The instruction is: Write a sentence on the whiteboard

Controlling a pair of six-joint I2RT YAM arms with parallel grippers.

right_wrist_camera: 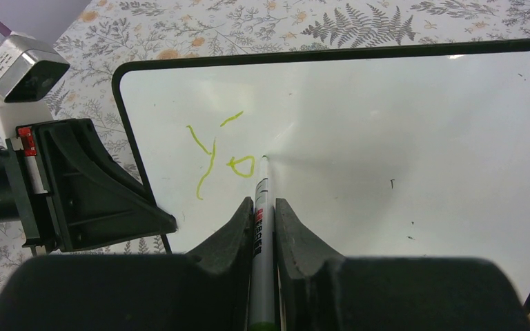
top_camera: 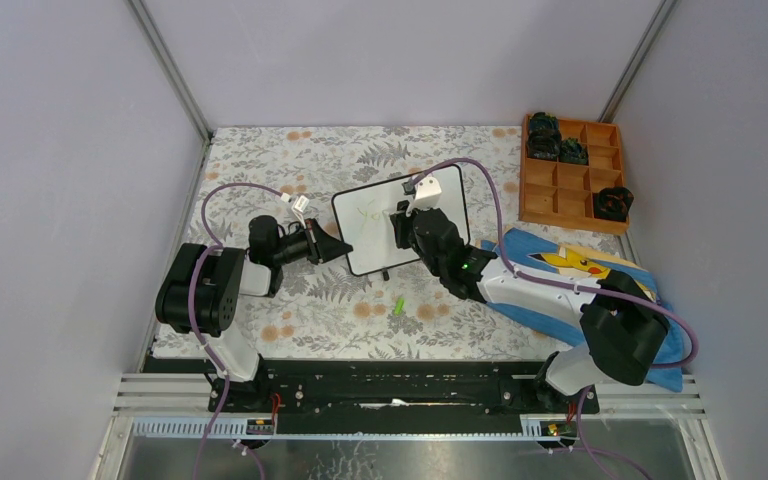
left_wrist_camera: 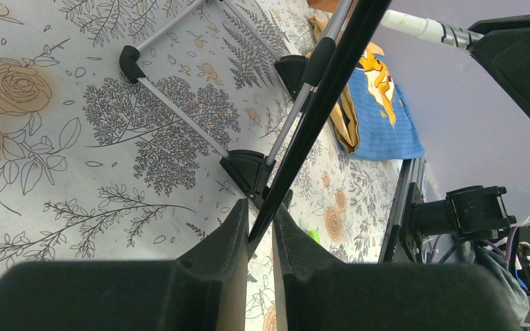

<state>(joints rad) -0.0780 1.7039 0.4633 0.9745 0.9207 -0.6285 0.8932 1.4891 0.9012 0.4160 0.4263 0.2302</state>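
Top cam looked down from behind the arms; both wrist cams sat real close, sharing the whiteboard [top_camera: 365,238] toward 12 o'clock.

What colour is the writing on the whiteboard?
Light yellow-green writing on the whiteboard; clearest in the right wrist view.

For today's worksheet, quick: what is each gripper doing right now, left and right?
Left gripper: closed on the whiteboard edge.
Right gripper: closed on the marker, tip on the board.
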